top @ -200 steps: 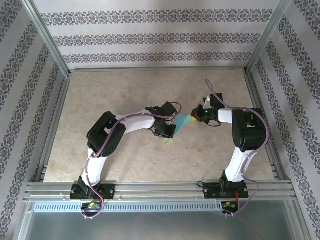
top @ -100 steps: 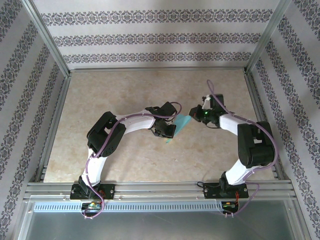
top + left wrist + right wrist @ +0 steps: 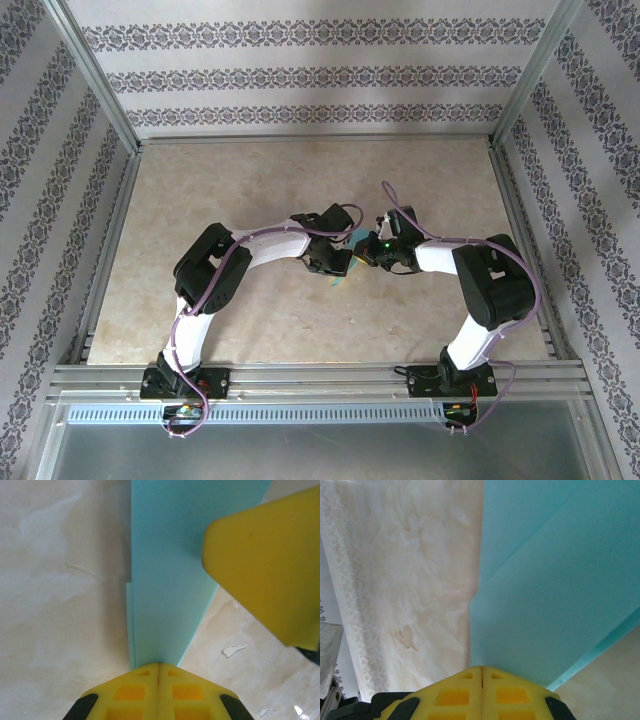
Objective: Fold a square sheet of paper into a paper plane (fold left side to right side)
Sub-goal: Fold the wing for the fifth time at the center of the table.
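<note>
Patterned wallpaper (image 3: 300, 75) in grey floral bands closes off three sides of a beige, marbled desk (image 3: 240, 180), which is edged by an aluminium frame (image 3: 110, 250). Near the middle of the desk the two arms meet head on. The left tool (image 3: 340, 263) and the right tool (image 3: 368, 250) sit just beside each other over the cyan paper plane (image 3: 356, 240). From above, their wrists cover most of the paper, leaving only small slivers of cyan showing between and below them. In the left wrist view the left tool (image 3: 159, 670) is closed, its yellow fingers pressed flat together at the narrow end of the paper plane (image 3: 170, 555). The paper is partly raised off the desk, with a second layer peeking out along its left edge. One yellow finger of the right tool (image 3: 265, 565) blocks the paper's upper right part. In the right wrist view the right tool (image 3: 482, 672) is likewise closed, and its tips meet the edge of the paper plane (image 3: 555, 580), where a diagonal crease shows. Whether either tool pinches the paper or only presses on it cannot be told. White flecks (image 3: 234, 651) mark the desk nearby, and purple cables (image 3: 190, 320) trail along both arms.
</note>
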